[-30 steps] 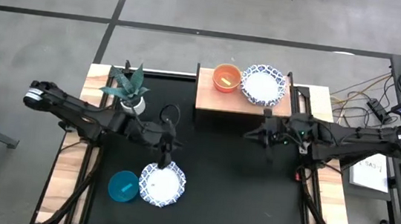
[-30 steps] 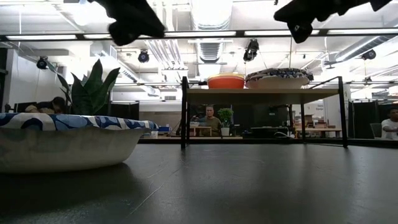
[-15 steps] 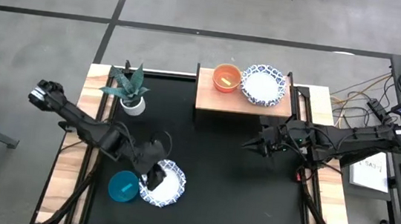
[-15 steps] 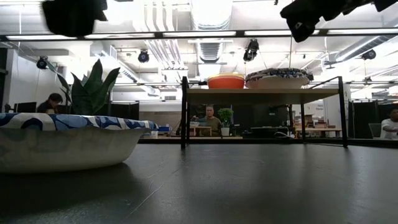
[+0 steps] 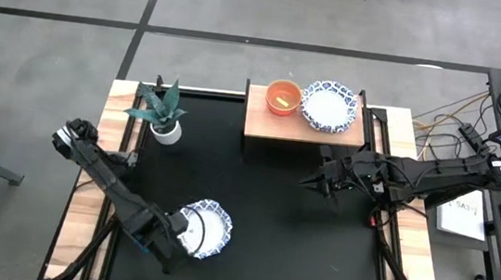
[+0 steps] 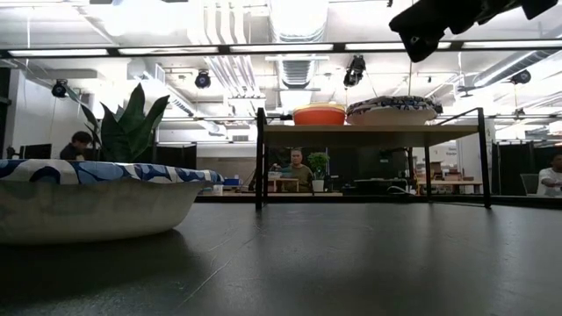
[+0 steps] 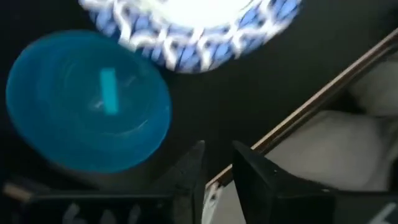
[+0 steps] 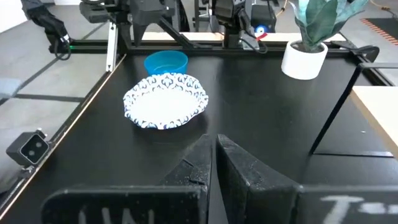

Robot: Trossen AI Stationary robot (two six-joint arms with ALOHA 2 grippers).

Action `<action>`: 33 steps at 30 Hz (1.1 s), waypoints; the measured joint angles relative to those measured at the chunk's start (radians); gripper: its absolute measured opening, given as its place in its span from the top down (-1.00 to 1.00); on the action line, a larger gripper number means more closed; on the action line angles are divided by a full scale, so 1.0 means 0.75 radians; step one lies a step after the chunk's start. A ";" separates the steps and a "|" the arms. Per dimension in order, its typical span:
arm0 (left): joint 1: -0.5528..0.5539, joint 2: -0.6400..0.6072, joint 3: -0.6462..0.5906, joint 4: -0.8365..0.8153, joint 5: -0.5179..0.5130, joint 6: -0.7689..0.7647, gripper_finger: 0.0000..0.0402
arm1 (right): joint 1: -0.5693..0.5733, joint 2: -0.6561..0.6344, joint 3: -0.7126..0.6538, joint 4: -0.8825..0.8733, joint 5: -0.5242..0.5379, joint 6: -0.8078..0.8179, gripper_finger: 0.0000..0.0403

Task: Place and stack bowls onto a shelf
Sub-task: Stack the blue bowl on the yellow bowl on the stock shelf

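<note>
shelf (image 5: 303,127): a small light-wood board on thin dark legs at the far middle of the black table (image 5: 279,227); in the low view it stands well back with both of its bowls on top.
done so far: two bowls sit on the shelf side by side, an orange-red bowl (image 5: 283,97) and a blue-rimmed white bowl (image 5: 330,106); a small pale object sits inside the orange-red one.
left to do: a second patterned bowl (image 5: 204,230) and a teal bowl (image 7: 87,102) sit on the table near its front left part, just beside each other; no other bowls show.
progress: by my judgement roughly half the bowls in sight are placed, and the stacking is not yet begun.
left gripper (image 7: 214,168): low over the front left edge of the table, next to the teal bowl, which the arm hides in the high view; the fingers stand close together with a thin gap and hold nothing.
right gripper (image 5: 313,180): hangs above the table just in front of the shelf's right half, well apart from the loose bowls; its fingers are nearly together and empty.
step in hand: seemingly the left arm setting up to pick the teal bowl, though no grasp shows.
potted plant (image 5: 162,112): at the far left of the table, clear of the work.
room behind: people sit at desks beyond the table in the low view.
</note>
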 joint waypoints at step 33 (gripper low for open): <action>-0.067 0.134 -0.320 0.272 0.017 -0.051 0.34 | 0.000 0.088 0.001 0.024 -0.003 0.047 0.94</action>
